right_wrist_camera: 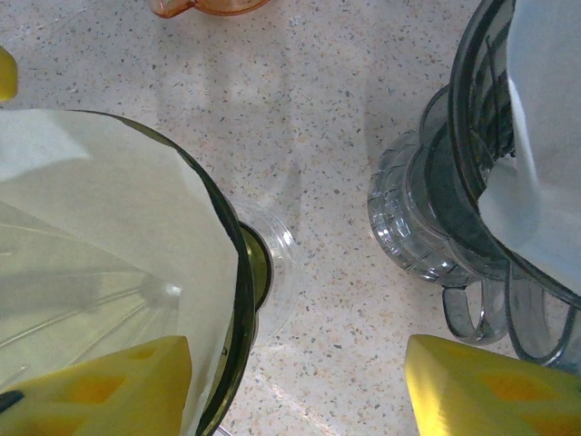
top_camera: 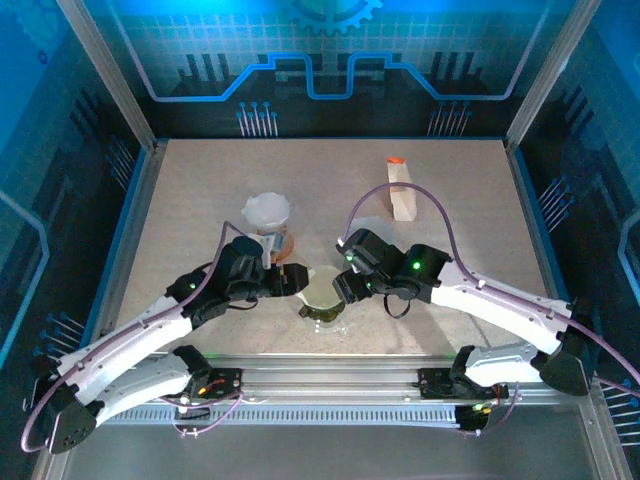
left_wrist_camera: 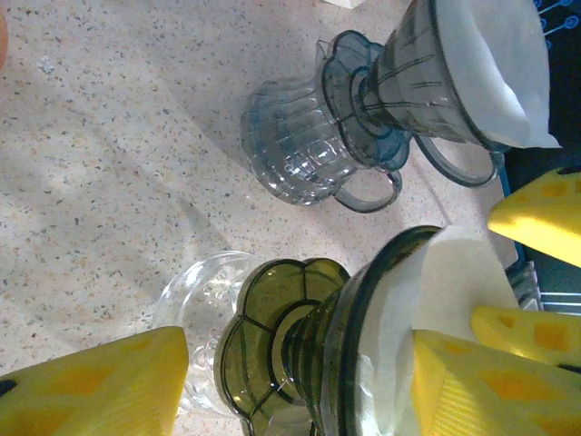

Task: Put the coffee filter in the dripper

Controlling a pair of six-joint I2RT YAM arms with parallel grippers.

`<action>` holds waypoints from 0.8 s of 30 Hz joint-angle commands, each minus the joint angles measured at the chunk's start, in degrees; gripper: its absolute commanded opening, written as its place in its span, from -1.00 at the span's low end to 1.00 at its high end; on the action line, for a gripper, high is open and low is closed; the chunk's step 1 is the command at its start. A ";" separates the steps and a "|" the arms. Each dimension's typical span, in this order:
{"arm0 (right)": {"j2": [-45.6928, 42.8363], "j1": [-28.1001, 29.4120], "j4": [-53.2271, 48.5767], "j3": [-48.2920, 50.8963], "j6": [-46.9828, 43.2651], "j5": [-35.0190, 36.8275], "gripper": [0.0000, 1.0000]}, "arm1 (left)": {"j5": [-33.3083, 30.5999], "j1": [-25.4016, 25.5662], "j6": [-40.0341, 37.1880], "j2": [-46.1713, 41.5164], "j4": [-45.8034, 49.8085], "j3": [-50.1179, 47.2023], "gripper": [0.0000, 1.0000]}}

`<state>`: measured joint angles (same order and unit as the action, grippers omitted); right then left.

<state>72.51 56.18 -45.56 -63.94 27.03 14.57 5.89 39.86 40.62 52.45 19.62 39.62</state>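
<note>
At mid-table your left gripper (top_camera: 291, 280) and right gripper (top_camera: 345, 284) meet from either side over the green dripper (top_camera: 322, 298), likely so that one can steady it while the other seats the paper. The filter (right_wrist_camera: 100, 209) already lies inside the dripper, lining its wall. Both pairs of jaws stand apart. The left pair straddles the dripper, and the right pair has one finger (right_wrist_camera: 109, 386) over the filter and the other outside the rim. Neither plainly grips anything. The top view gives you the layout. The left wrist view adds the dripper's scalloped base and the glass server (left_wrist_camera: 195, 300) beneath. The right wrist view looks into the cone. A second dripper (left_wrist_camera: 427, 82), with its own filter, stands just behind.
</note>
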 commanded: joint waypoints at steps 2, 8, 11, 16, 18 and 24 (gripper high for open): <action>-1.33 -0.11 0.39 0.71 0.84 0.37 0.30 | 1.93 -0.53 0.67 -2.45 0.07 0.58 0.31; -1.46 -0.13 0.56 0.83 0.97 0.37 0.30 | 2.96 -0.50 0.25 -2.70 2.03 -0.13 0.06; -1.41 -0.11 0.65 0.79 0.97 0.29 0.30 | 2.58 -0.49 0.33 -2.80 2.81 -0.85 -0.08; -1.34 -0.07 0.58 0.64 1.08 0.30 0.31 | 1.89 -0.49 0.42 -2.35 3.17 -1.38 -0.23; -1.33 -0.11 0.47 0.41 1.01 0.32 0.33 | 2.10 -0.49 0.51 -2.15 2.72 -1.54 -0.23; -2.15 0.11 0.79 -1.02 -0.06 -1.49 0.40 | 1.93 -0.49 0.69 -2.39 2.46 -1.74 -0.24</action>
<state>71.99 56.18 -45.36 -63.75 27.00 14.31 7.35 39.86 40.62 50.24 21.32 39.00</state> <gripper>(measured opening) 0.697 0.379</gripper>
